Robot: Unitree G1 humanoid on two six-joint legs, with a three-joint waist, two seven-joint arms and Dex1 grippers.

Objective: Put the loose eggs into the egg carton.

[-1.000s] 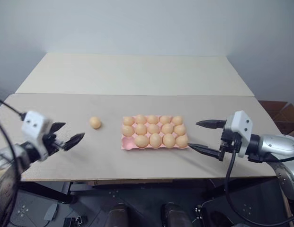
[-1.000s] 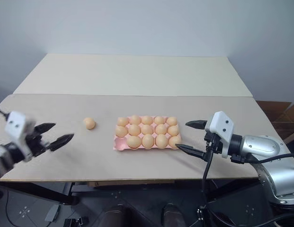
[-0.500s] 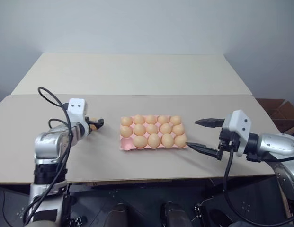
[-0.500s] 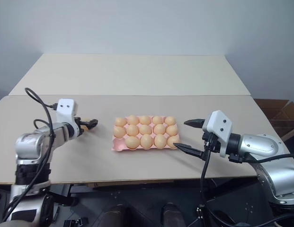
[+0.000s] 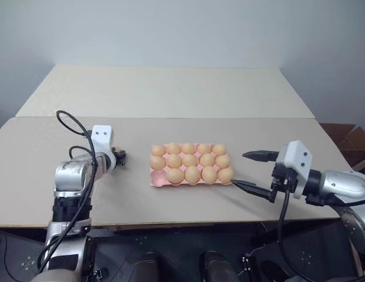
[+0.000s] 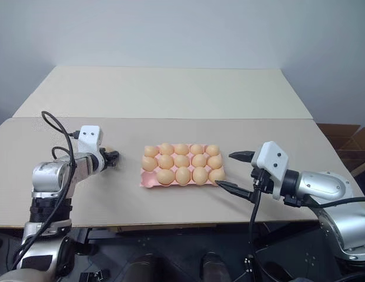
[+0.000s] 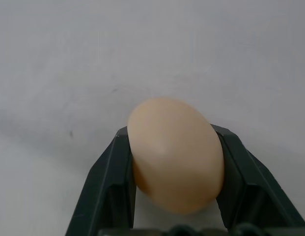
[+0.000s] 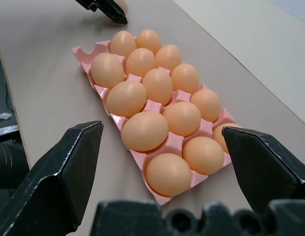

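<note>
One loose egg [image 7: 174, 152], pale orange-tan, sits between the two black fingers [image 7: 113, 187] of my left gripper [image 5: 119, 155], which is shut on it. The egg is low over the table, left of the egg carton [image 5: 153, 178]. The carton is a flat pink tray holding several eggs, and its front-left cup [image 8: 86, 53] is empty. My right gripper [image 5: 239, 170] hovers open just right of the carton, with nothing between its fingers.
The tan table [image 5: 170, 200] runs wide to both sides of the carton, with a second, paler tabletop [image 5: 170, 88] behind it. A black cable [image 5: 67, 117] loops over my left arm. A brown box [image 5: 347, 138] stands off the table's right end.
My left arm swung in from the table's left edge to the loose egg, and its fingers closed on it. The right arm stayed in place.
</note>
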